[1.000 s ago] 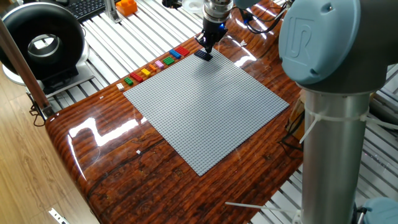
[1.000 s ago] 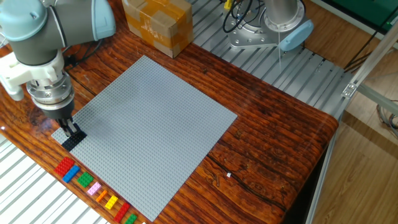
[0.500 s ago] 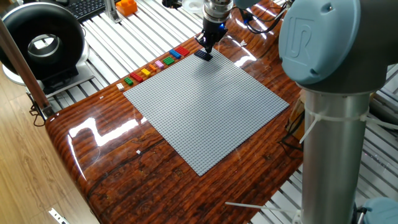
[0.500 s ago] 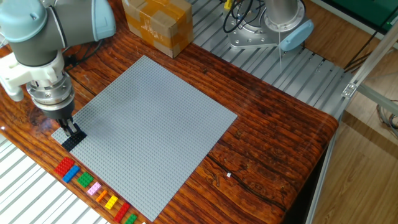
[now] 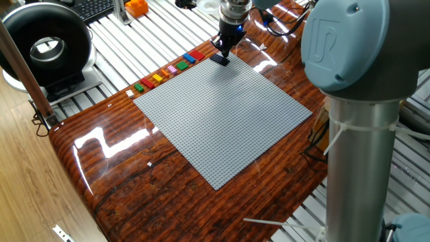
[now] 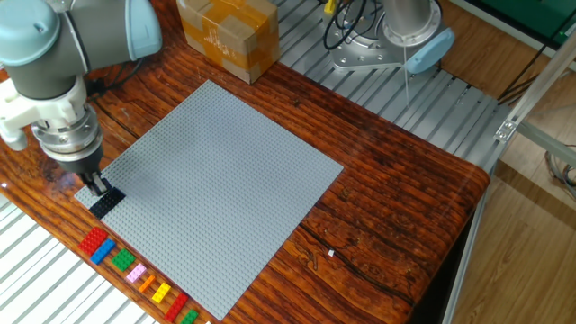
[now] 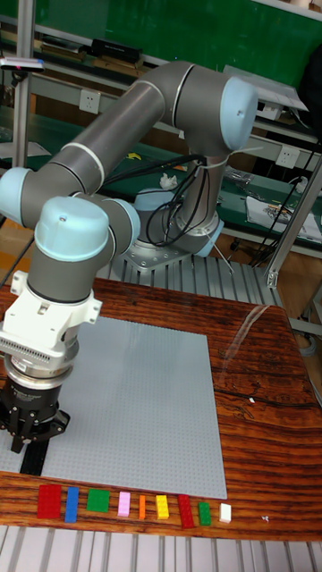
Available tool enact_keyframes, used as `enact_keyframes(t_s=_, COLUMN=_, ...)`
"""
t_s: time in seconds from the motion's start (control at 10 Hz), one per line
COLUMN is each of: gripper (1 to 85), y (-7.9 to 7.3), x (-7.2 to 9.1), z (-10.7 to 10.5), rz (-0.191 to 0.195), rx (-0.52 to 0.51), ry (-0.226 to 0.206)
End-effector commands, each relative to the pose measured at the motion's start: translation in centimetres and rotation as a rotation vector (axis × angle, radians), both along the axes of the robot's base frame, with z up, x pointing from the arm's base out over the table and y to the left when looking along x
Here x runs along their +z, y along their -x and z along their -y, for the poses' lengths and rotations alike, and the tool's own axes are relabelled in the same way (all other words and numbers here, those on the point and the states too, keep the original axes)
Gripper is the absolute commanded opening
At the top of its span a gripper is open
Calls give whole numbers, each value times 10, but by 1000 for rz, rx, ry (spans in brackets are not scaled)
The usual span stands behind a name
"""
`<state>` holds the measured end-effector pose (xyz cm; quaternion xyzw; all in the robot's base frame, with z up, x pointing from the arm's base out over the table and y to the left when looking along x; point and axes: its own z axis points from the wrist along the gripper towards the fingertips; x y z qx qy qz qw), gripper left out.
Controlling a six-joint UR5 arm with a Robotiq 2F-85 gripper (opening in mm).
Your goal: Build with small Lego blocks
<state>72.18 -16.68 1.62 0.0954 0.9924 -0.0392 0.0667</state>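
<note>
A row of small Lego blocks [image 6: 135, 273] in red, blue, green, pink, orange and yellow lies on the wood beside the grey baseplate [image 6: 216, 180]. The same row [image 5: 166, 70] shows in one fixed view and again [image 7: 125, 505] along the front edge in the tall view. One dark block [image 6: 106, 202] sits on the baseplate's corner, also visible in the other views [image 5: 220, 60] [image 7: 31, 465]. My gripper [image 6: 95, 186] [image 5: 224, 51] [image 7: 31, 444] points straight down just over this dark block. Its narrow fingers stand close together, and the gap between them is too small to read.
A cardboard box [image 6: 229, 36] stands beyond the baseplate's far corner. My arm's base [image 6: 396, 36] with cables is bolted to the slatted metal top. An orange object [image 5: 137, 7] and a black round device [image 5: 44, 47] sit off the wooden board.
The arm and gripper have shifted slightly to the left and up in the other fixed view. The dark block has stayed in place on the baseplate corner.
</note>
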Motion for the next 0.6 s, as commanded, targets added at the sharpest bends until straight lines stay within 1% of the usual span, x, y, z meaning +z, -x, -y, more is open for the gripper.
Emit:
enact_keyframes(t_s=0.0, gripper=10, y=-13, x=2, z=-5, rz=6, rx=-39, ry=1)
enact_keyframes(t_s=0.2, gripper=10, y=-18, x=4, z=-11, rz=8, rx=-59, ry=-6)
enact_keyframes(t_s=0.4, gripper=10, y=-31, x=7, z=-17, rz=23, rx=-85, ry=-30)
enact_keyframes(t_s=0.5, gripper=10, y=-37, x=7, z=-20, rz=37, rx=-90, ry=-50)
